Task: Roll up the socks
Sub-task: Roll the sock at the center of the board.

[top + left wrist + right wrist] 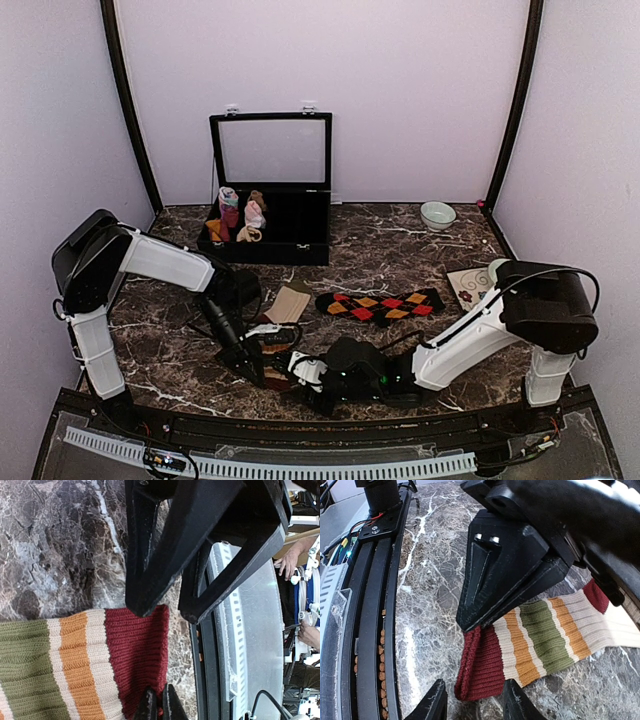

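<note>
Crowding striped sock (530,645): both jaws | beyond: argyle sock (380,304), case (272,252), bowl (437,209)

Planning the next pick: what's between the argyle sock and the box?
Top view: only bare marble table between the argyle sock and the box. A tan piece lies just left of the sock, off that stretch.
</note>
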Controlling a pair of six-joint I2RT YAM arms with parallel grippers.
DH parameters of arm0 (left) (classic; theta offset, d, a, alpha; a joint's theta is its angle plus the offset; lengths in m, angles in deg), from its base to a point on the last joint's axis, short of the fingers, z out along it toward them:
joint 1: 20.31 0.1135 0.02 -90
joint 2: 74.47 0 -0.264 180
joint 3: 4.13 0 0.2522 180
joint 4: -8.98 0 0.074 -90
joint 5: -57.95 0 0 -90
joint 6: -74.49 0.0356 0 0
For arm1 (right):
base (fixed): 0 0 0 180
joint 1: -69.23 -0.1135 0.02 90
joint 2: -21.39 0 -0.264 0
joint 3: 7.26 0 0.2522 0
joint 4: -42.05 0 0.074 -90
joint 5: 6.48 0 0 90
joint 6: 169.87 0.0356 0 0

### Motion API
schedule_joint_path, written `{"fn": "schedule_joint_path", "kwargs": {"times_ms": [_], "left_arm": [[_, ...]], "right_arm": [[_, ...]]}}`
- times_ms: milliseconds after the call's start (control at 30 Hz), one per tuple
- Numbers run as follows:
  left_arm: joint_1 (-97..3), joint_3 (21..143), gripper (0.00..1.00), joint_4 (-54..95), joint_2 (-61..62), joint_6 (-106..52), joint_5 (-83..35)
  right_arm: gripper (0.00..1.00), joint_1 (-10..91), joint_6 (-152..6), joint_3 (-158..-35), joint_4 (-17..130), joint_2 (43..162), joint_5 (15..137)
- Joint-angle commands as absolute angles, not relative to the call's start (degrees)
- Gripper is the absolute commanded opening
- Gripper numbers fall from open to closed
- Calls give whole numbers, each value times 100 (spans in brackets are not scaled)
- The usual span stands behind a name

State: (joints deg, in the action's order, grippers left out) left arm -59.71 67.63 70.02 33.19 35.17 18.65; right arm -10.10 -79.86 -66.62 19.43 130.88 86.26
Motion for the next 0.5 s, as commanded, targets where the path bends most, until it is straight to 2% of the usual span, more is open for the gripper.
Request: {"fn": "schedule_joint_path", "kwargs": {"times_ms": [0,233,400,467], "left_arm": [[-5891,6872,0,7356,3183,3700,2121],[-5863,6948,0,7373,3226,3676,2131],[-5861,6897,0,7343,3223,3661,2108],[-5856,6883,0,7358,3210,3673,2093]], "right_arm": [[38,-1120,-8305,-6891,2017,13159,8590],[34,-1243,-8489,-7053,2073,13312,9031],[16,-1245,-8463,-7222,2021,13487,9273],[12,-1238,-8429,-7262,1988,13523,9364]]}}
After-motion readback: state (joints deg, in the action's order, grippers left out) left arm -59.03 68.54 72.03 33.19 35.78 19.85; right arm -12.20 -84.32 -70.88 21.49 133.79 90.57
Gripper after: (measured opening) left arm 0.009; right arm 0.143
